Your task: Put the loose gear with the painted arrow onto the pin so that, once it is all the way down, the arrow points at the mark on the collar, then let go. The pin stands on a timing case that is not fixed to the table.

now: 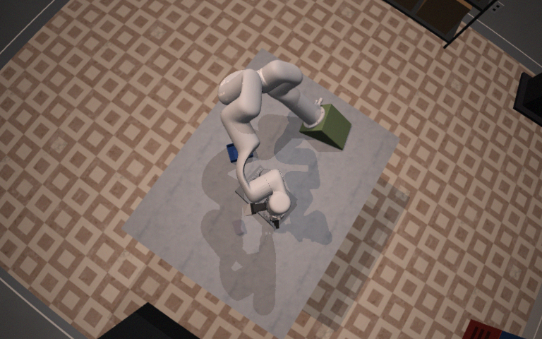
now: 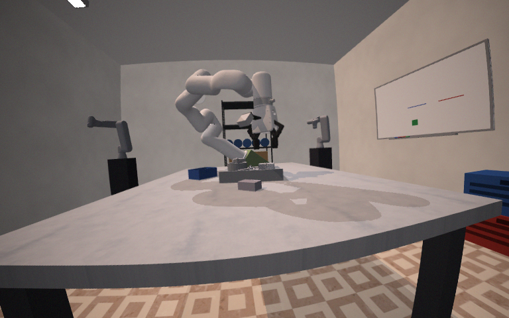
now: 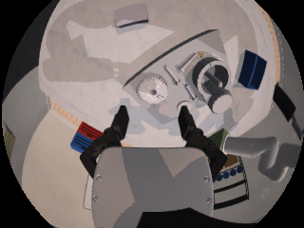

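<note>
The grey timing case [image 2: 250,174] lies on the table, seen from above in the wrist view [image 3: 180,85]; the arm hides most of it in the overhead view. A pale toothed gear [image 3: 152,89] lies on the case's right part and shows as a ribbed disc in the side view [image 2: 267,165]. Its arrow is too small to see. A dark round assembly [image 3: 212,80] sits on the case's left part. A small pale round stub [image 3: 184,106] stands between them; whether it is the pin I cannot tell. My gripper [image 3: 153,112] [image 2: 264,139] hangs open and empty well above the case, fingers pointing down.
A small grey block [image 2: 249,184] lies on the table in front of the case, also in the wrist view [image 3: 131,15]. A blue box [image 2: 202,172] [image 1: 236,152] lies left of the case. The arm's green base block [image 1: 327,126] stands behind.
</note>
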You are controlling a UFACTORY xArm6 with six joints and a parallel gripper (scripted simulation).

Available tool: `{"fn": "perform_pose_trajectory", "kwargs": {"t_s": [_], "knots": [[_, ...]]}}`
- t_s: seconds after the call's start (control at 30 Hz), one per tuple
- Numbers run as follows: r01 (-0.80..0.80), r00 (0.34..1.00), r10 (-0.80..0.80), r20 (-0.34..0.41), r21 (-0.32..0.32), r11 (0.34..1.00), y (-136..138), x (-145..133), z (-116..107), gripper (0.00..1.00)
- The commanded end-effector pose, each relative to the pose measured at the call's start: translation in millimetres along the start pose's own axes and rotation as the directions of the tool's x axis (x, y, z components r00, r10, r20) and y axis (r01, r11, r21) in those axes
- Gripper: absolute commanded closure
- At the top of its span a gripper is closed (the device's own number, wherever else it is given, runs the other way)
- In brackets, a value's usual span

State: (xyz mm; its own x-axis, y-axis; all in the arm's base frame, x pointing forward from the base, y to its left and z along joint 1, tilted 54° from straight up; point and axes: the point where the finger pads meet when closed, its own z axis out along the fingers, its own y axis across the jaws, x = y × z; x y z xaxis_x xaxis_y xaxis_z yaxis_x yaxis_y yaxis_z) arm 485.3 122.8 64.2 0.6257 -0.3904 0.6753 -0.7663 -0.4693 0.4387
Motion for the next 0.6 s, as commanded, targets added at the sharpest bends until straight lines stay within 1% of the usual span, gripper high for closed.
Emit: {"fn": "perform_pose_trajectory", "kwargs": {"t_s": [0.0,0.57], "knots": [[0.0,1.0,0.0,0.0,0.002,1.0,-0.8,0.5,-1.0,0.07],[0.004,1.0,-0.004,0.001,-0.004,1.0,-0.8,0.3,10.3,0.07]]}}
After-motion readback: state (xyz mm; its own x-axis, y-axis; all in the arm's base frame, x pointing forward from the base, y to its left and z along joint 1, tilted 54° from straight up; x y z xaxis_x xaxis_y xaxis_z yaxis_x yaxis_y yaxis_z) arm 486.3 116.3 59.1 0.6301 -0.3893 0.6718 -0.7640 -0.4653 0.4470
